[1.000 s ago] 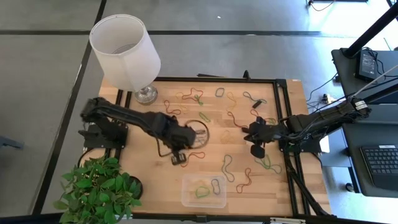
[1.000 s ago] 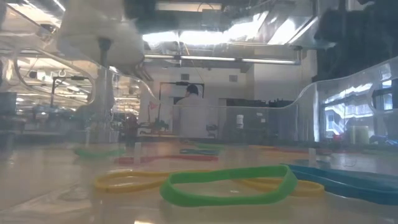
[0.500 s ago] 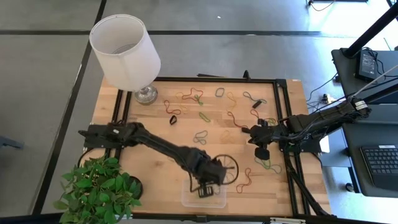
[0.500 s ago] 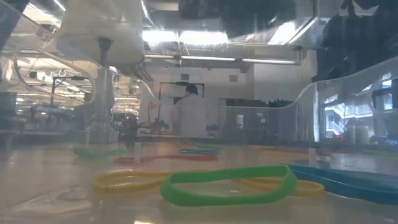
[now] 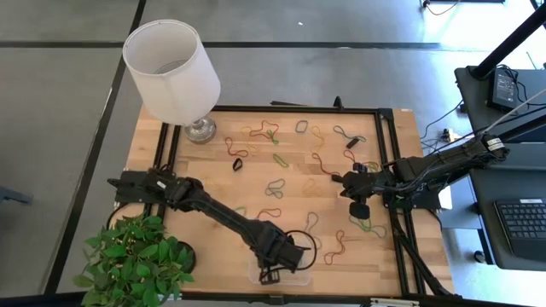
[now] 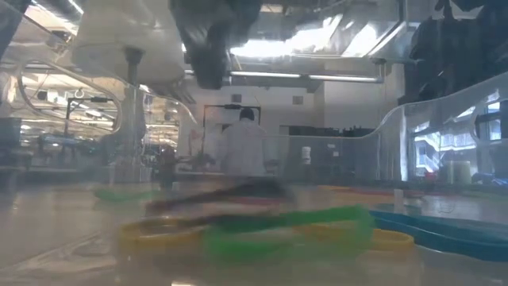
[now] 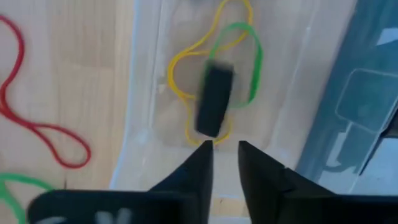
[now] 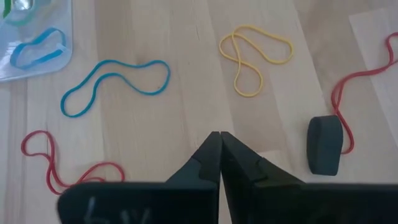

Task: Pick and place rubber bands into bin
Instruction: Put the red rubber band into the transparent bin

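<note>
- Left gripper (image 7: 225, 149): poised directly over the bin (image 5: 256, 271) at the surface's near edge, fingers slightly parted and empty; a dark rubber band (image 7: 214, 101) shows blurred just beyond the fingertips, over the yellow band (image 7: 176, 81) and green band (image 7: 256, 62) lying in the bin. Judged a release placed so the band drops inside the walls.
- Whether the dark band is falling or has landed cannot be told; in the low view it is only a dark smear (image 6: 230, 195) above the green band there.
- Bin: mostly hidden under the left arm in the high view; only its rim shows.
- Right gripper (image 8: 219, 144): clenched on nothing, waiting low near the surface's right edge, among loose bands.
- Remaining rubber bands (image 5: 271, 134): scattered across the surface, some close to the bin.
- Black disc (image 8: 325, 145): beside the right gripper, purpose unclear.
</note>
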Robot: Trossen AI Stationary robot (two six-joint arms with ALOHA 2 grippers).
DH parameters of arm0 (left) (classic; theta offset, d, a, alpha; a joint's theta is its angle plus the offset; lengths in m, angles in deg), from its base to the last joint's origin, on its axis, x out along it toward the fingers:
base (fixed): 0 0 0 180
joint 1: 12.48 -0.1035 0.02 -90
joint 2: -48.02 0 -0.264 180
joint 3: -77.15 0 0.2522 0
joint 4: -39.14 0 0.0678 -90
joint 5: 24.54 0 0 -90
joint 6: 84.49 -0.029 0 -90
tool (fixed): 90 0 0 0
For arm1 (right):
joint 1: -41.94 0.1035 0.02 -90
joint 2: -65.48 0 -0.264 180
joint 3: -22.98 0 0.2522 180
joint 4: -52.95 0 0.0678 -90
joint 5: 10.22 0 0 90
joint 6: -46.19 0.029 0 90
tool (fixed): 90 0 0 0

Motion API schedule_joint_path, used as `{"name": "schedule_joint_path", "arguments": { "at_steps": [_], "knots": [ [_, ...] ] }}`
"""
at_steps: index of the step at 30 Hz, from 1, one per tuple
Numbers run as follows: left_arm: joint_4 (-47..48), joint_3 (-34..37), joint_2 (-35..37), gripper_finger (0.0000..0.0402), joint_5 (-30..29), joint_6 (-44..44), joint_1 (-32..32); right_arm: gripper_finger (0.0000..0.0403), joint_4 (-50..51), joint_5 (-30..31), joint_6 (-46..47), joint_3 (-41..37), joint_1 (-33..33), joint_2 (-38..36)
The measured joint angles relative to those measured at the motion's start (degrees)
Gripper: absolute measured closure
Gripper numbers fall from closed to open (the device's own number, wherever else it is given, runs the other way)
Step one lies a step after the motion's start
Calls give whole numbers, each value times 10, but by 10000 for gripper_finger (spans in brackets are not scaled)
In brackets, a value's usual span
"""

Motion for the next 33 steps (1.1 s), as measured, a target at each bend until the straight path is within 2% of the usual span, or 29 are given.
{"name": "schedule_joint_path", "arguments": {
  "at_steps": [4,7,10,14,18,21,25,33],
  "knots": [
    [29,0,0,290,-1,-1,-2,389,0,0,1,0,0,0],
    [68,-2,8,288,-24,-2,-7,389,-6,0,1,0,0,0],
    [82,-3,32,314,-88,-19,-13,389,-26,0,2,0,0,0],
    [88,0,75,385,-123,-64,-27,389,-61,1,0,0,0,0],
    [83,49,129,399,-170,-108,-43,389,-98,2,4,0,0,0],
    [42,134,185,399,-182,-132,-59,389,-128,2,2,0,0,0],
    [-132,315,293,400,-184,-173,-74,389,-163,17,-2,0,0,0],
    [-436,681,531,400,-161,-191,-120,389,-232,118,-74,0,-1,1]
  ]
}}
